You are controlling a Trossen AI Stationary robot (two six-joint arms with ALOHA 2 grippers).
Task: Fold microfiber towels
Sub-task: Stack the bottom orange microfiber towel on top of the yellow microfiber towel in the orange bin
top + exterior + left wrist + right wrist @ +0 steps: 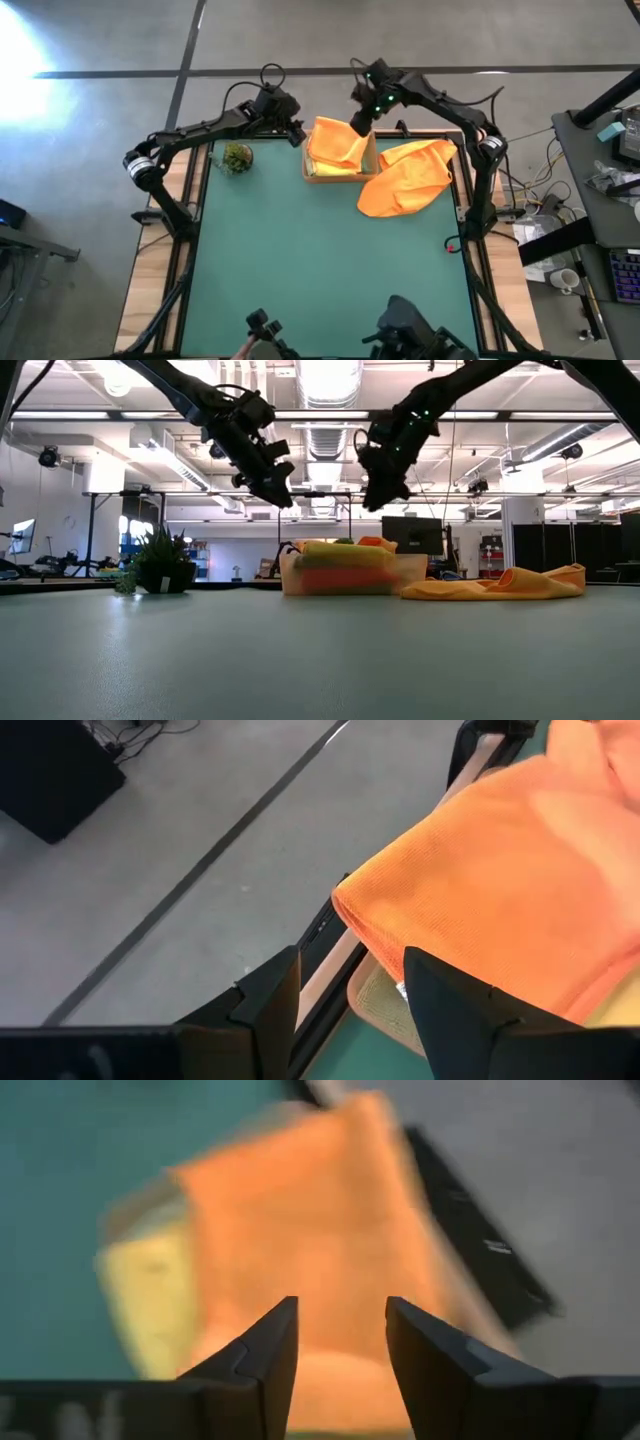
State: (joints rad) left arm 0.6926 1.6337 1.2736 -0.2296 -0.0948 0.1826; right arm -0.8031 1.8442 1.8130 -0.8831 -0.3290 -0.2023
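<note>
A shallow tan cardboard tray (312,176) stands at the far middle of the green mat and holds a pile of towels, an orange towel (335,142) on top with yellow below. A second orange towel (408,178) lies crumpled on the mat to the tray's right. My left gripper (297,133) hangs open above the tray's left far corner. My right gripper (360,122) hangs open above the tray's far right part, over the pile. Both are clear of the cloth in the low view. Some green and reddish cloth also shows in the tray.
A small potted plant (237,157) stands on the mat left of the tray. The mat's near half (320,270) is bare green. The table's far edge runs just behind the tray.
</note>
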